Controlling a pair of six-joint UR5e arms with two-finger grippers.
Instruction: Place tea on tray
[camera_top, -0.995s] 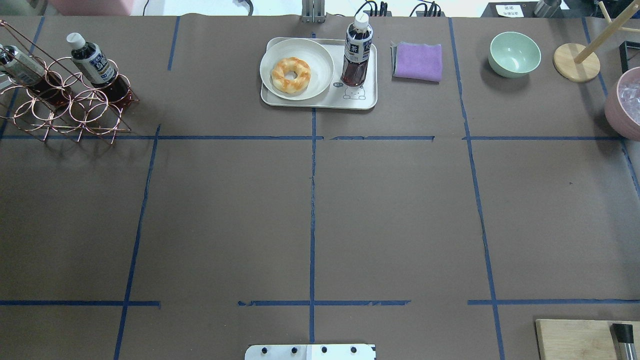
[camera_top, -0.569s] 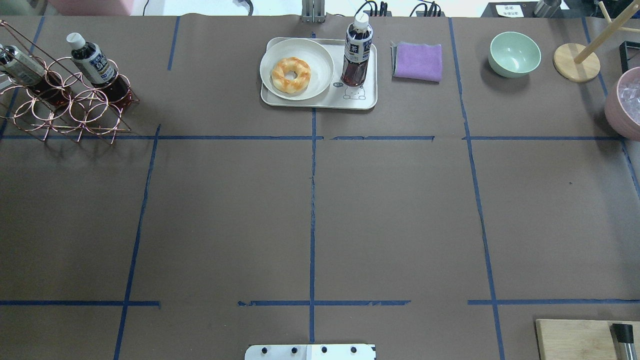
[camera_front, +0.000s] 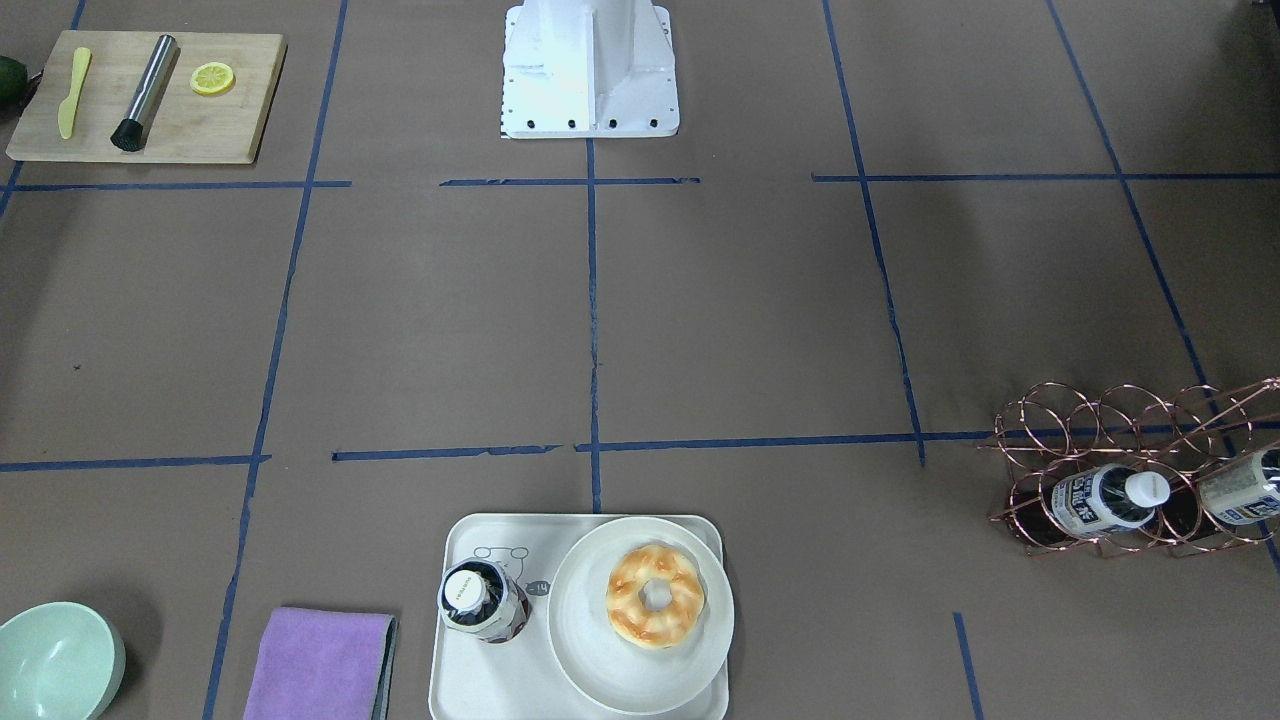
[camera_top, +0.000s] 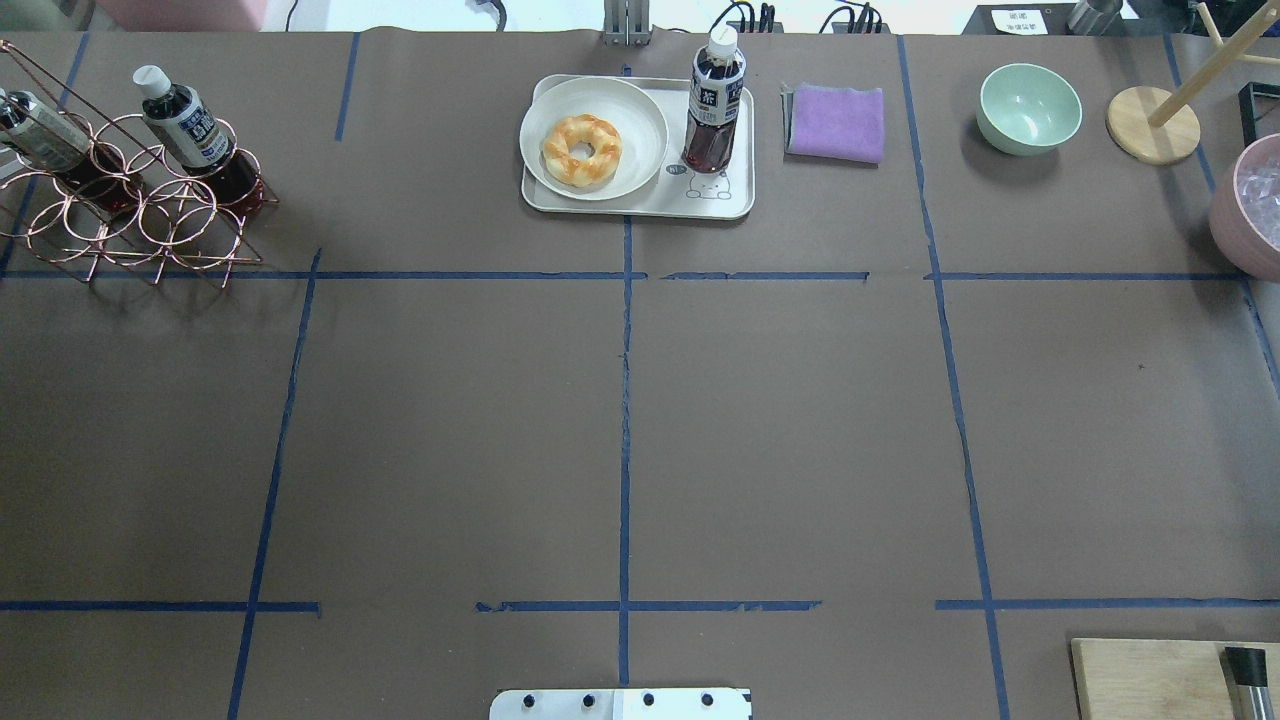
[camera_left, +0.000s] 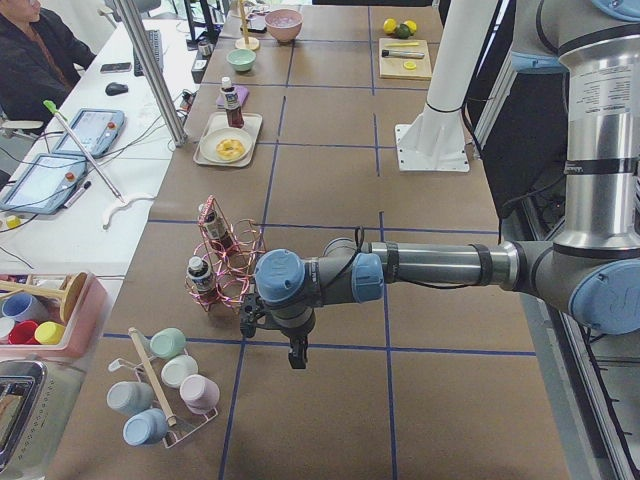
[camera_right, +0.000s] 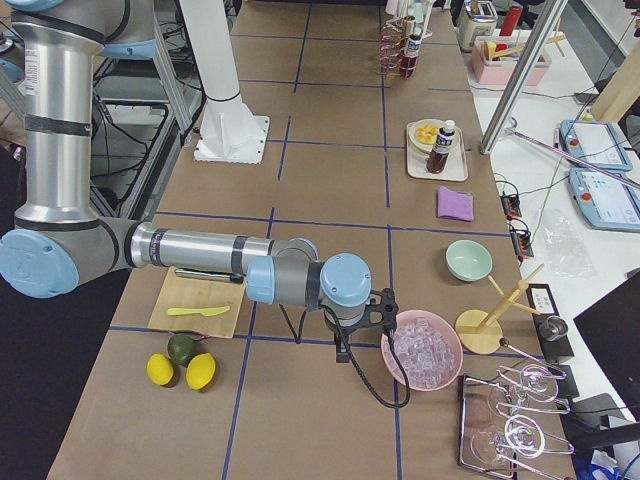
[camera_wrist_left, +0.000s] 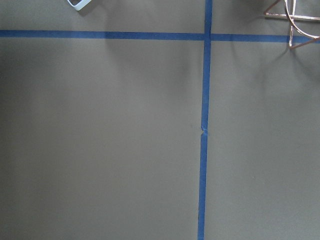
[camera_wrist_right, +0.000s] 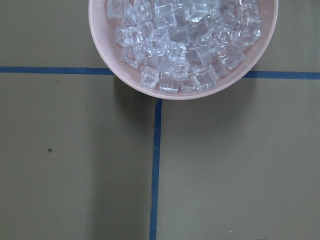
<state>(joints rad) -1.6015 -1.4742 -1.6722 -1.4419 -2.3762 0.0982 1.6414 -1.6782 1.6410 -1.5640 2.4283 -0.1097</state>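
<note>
A tea bottle (camera_top: 714, 110) with a white cap and dark liquid stands upright on the right part of the cream tray (camera_top: 735, 195), just behind its bear drawing. The front-facing view shows the same tea (camera_front: 480, 600) on the tray (camera_front: 470, 680) from above. Two more tea bottles (camera_top: 185, 125) lean in a copper wire rack (camera_top: 150, 215) at the far left. My left gripper (camera_left: 297, 358) hangs high over the table near the rack, far from the tray. My right gripper (camera_right: 342, 354) hangs beside the pink ice bowl. Both are wide open.
A round plate (camera_top: 640, 110) with a doughnut (camera_top: 581, 150) fills the tray's left part. Right of the tray lie a purple cloth (camera_top: 836, 122), a green bowl (camera_top: 1029, 108), a wooden stand (camera_top: 1152, 125) and a pink bowl of ice (camera_wrist_right: 182, 45). A wooden board (camera_front: 145, 98) sits near the robot's base.
</note>
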